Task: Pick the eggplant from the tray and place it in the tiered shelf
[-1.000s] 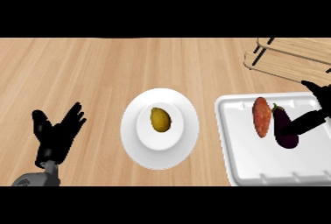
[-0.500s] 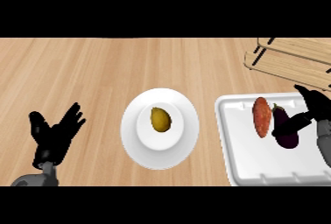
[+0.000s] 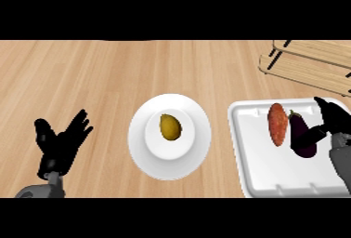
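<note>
You are looking steeply down on a light wooden tabletop [image 3: 103,79]. At the right sits a white rectangular tray [image 3: 274,172] with a raised rim. Two things lie in it side by side: a long orange-red vegetable [image 3: 277,124], set lengthwise toward the tray's left half, and just to its right the dark purple eggplant [image 3: 302,137], also lengthwise, with its stem end pointing to the far side. The eggplant rests on the tray floor.

Your black right hand [image 3: 331,122] comes in over the tray's right edge and sits right against the eggplant. The fingers reach up along the eggplant's right side, and the thumb bends in across its middle to its left edge, so the hand is partly curled around it. You cannot tell from this view how far the fingers reach under it.

In the middle of the tabletop stands a round white plate [image 3: 147,153], and on its centre lies a small yellow-brown oval fruit [image 3: 170,127]. The plate stands apart from the tray, with a strip of bare wood between them.

Your black left hand [image 3: 61,144] shows at the lower left, well apart from the plate, open with fingers spread and pointing up, holding nothing.

The light wooden tiered shelf [image 3: 308,62] stands in the far right corner, beyond the tray and apart from it.
</note>
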Motion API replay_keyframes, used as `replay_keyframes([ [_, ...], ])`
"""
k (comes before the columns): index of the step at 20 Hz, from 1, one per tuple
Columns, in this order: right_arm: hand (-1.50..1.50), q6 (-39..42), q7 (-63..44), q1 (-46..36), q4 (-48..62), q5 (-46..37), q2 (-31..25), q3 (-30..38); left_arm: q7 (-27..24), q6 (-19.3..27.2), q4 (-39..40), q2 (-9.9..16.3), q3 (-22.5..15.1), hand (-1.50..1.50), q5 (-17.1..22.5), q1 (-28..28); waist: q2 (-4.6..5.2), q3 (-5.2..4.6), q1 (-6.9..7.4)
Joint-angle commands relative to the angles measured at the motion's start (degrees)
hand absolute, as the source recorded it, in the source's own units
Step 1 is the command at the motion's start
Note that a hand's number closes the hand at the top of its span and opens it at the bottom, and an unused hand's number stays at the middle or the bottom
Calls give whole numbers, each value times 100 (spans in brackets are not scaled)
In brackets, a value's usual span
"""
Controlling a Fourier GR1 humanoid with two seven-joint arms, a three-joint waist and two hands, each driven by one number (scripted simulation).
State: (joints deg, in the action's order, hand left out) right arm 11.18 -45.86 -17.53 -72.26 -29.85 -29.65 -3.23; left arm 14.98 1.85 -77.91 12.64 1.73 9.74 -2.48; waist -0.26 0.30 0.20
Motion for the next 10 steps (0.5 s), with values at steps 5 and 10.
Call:
replay_keyframes([
  [5,-150,-680,418,-112,485,-603,648,44,-33,-185,210,-46,102,0,-83,36,29,-30,1],
  [10,-150,-980,1497,-470,1848,-825,520,337,-141,11,117,-379,-41,0,-270,190,41,-27,42],
])
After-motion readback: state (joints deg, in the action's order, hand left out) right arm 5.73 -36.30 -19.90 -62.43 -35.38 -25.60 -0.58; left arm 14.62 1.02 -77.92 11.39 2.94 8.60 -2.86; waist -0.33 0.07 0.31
